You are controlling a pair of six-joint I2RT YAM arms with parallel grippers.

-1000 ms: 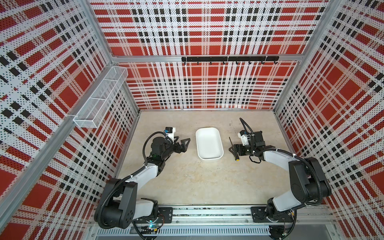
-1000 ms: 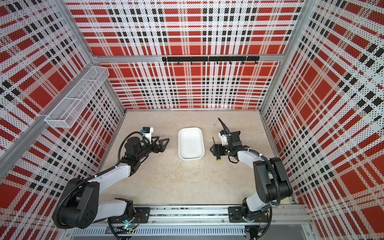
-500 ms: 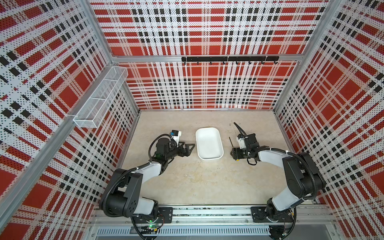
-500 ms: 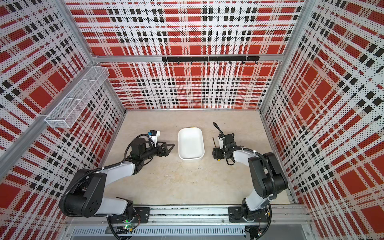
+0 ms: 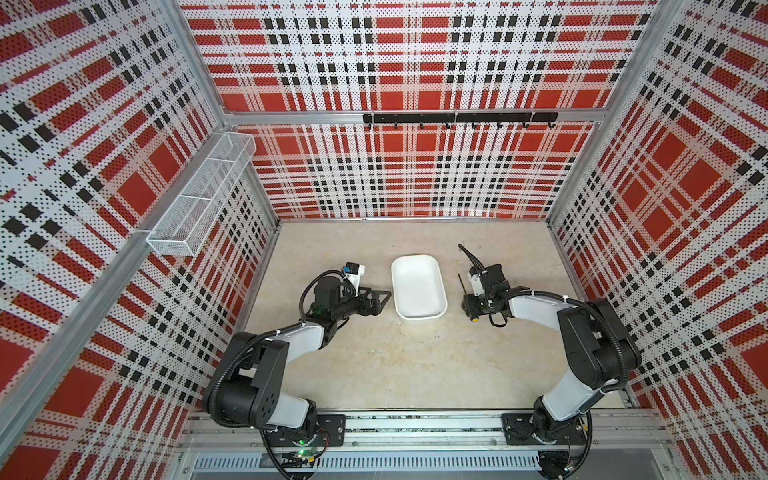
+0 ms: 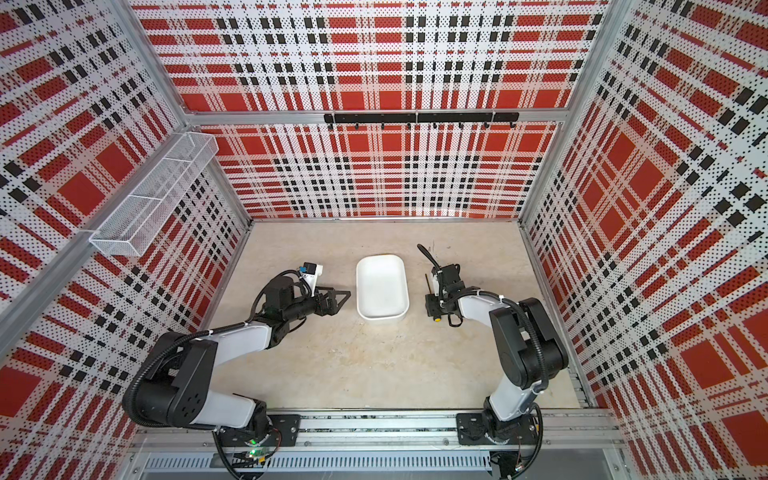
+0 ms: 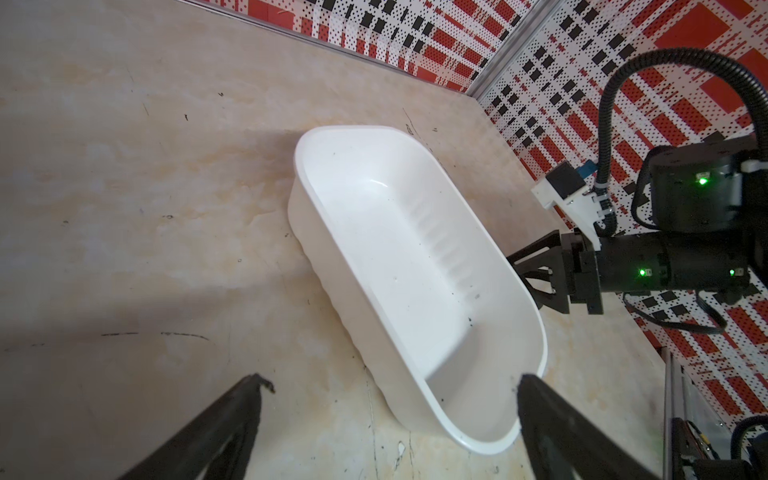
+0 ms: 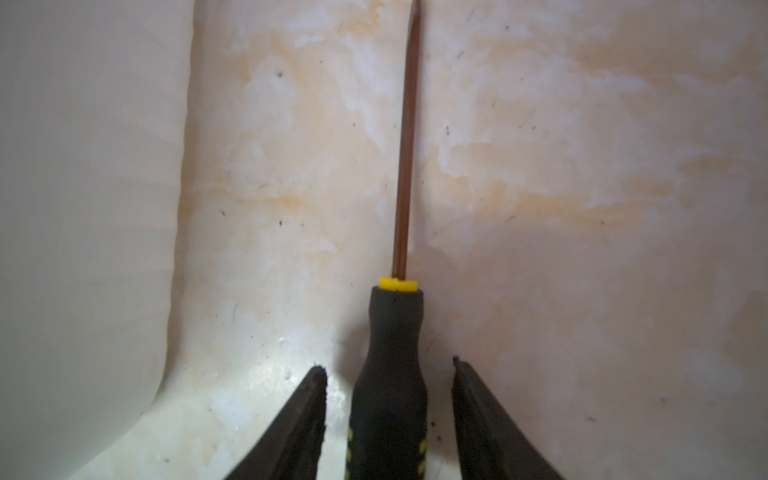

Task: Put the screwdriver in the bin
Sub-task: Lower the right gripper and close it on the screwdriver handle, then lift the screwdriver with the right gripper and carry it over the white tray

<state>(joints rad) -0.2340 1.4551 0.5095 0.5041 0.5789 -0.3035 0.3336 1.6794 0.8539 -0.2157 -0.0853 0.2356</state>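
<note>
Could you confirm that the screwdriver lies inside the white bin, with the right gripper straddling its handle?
Not inside: the right wrist view shows the screwdriver on the table beside the bin, with the right gripper straddling its handle.

We are seeing bright, even light in both top views, the walls (image 5: 124, 124) bowing far from the bin (image 5: 417, 286). In the left wrist view a soft shadow is lying on the table (image 7: 124, 316) beside the bin (its floor is gleaming). In the right wrist view the bin is looking blurred, glare beside it.
</note>
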